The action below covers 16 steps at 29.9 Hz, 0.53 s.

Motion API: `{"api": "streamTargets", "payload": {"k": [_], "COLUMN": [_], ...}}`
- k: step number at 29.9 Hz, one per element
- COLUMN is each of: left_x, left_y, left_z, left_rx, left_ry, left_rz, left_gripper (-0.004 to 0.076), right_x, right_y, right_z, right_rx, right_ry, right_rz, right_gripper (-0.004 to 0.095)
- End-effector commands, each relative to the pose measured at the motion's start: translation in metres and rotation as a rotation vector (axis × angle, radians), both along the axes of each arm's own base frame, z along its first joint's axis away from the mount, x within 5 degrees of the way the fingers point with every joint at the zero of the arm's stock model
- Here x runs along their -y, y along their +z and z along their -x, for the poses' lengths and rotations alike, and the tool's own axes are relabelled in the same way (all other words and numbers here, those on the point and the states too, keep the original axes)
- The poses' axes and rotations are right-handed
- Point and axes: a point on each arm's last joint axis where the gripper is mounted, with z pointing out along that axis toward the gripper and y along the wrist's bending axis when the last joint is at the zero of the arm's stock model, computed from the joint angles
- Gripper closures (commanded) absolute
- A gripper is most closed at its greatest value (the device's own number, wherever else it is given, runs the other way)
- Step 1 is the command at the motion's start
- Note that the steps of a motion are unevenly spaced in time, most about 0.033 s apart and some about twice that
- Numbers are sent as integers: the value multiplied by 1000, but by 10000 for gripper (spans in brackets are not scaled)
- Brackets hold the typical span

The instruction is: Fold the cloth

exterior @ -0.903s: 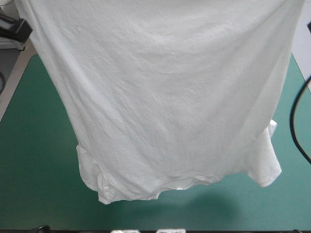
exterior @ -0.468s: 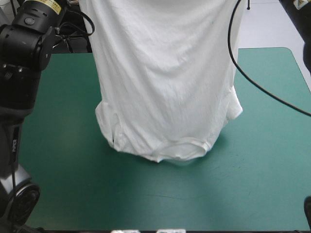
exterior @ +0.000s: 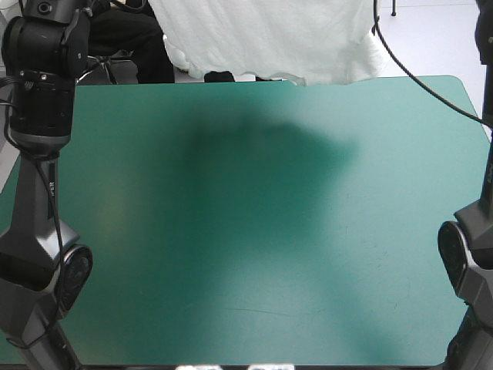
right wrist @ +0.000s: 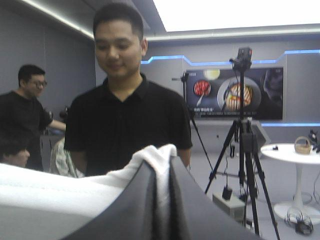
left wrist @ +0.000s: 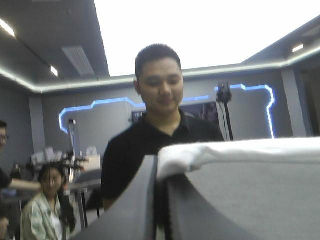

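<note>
The white T-shirt (exterior: 266, 38) hangs high beyond the table's far edge in the high view, only its lower hem showing, clear of the teal-green cover (exterior: 254, 231). Both arms are raised and the wrist views look level into the room. In the left wrist view my left gripper (left wrist: 161, 172) is all but shut, with a white fold of the T-shirt (left wrist: 240, 150) pinched between its black fingers and stretching off to one side. My right gripper (right wrist: 162, 172) is likewise shut on a white edge of the T-shirt (right wrist: 60, 187), which runs off toward the other gripper.
The left arm's column (exterior: 42, 154) rises along the table's left side and the right arm's base (exterior: 470, 262) stands at the right edge. The shirt casts a dark shadow (exterior: 262, 169) on the cover's middle.
The T-shirt has been swung away: earlier it hung low over the table's middle, its hem near the cover; now only its hem shows past the far edge.
</note>
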Motion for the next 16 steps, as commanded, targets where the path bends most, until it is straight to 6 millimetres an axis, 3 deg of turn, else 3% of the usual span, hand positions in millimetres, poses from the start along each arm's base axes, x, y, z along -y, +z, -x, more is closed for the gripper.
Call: {"api": "streamTargets", "payload": {"k": [1, 8, 16], "left_x": [-9, -6, -7], "left_y": [-10, -95, -159], "left_z": [-11, -68, -66], "left_rx": [-113, -590, -990], "left_ry": [-8, 10, 37], "left_rz": [40, 5, -83], "left_gripper": [741, 741, 741], "right_x": [5, -3, -16], "right_y": [-9, -85, -162], "right_z": [-6, -60, -71], "right_rx": [-74, -440, -856], "right_ry": [-28, 24, 181], "right_rz": [27, 85, 168], "right_gripper": [925, 925, 925]}}
